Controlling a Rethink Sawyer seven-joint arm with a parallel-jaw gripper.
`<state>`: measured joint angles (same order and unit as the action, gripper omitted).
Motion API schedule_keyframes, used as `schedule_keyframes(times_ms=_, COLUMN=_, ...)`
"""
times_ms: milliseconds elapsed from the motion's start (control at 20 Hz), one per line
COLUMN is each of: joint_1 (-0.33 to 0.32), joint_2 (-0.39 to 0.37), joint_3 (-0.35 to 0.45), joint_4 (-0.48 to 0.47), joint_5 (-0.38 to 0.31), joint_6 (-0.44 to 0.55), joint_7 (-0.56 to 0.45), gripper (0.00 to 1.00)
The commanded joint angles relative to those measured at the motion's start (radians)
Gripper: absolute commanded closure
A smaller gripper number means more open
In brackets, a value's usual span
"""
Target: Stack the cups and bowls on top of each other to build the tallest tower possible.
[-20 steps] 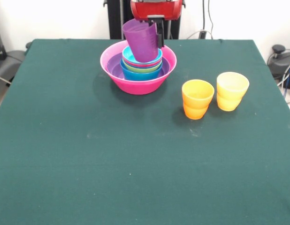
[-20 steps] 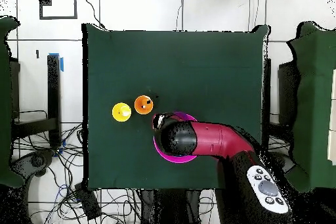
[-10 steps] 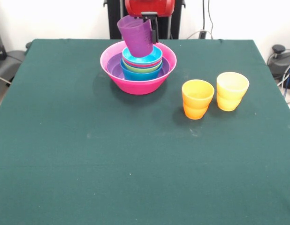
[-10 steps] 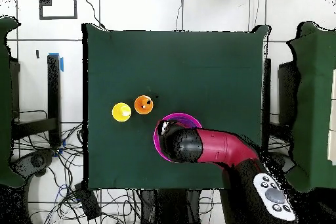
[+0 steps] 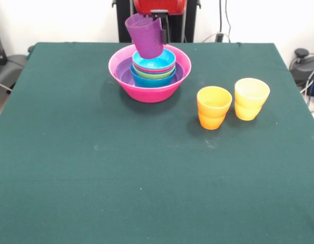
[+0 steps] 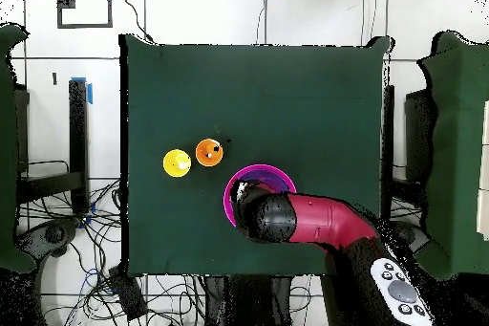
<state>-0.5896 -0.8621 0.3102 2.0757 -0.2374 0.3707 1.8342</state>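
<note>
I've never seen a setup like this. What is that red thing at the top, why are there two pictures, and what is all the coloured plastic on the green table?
The red thing is a robot arm on a stand. One picture is taken across the table, facing the robot; the other looks straight down from above, with the robot's base at the bottom.

At the arm's end is a black claw. It is shut on a translucent purple plastic cup, holding it tilted above a pile of nested plastic bowls. The widest one, the hot-pink bowl, sits at the base, with purple, blue, green and cyan bowls inside it.

On the dark green table, apart from the pile, stand an orange plastic cup and a yellow plastic cup, side by side and upright.
</note>
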Motion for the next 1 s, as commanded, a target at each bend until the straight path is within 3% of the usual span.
schedule_keyframes(times_ms=50, joint_1=-0.012, joint_2=0.025, joint_3=0.012, joint_4=0.063, joint_5=-0.1, joint_6=-0.084, joint_7=0.026, gripper=1.0)
schedule_keyframes(times_ms=1000, joint_1=0.076, joint_2=0.164, joint_3=-0.072, joint_4=-0.013, joint_5=-0.162, joint_6=-0.196, joint_7=0.09, gripper=1.0)
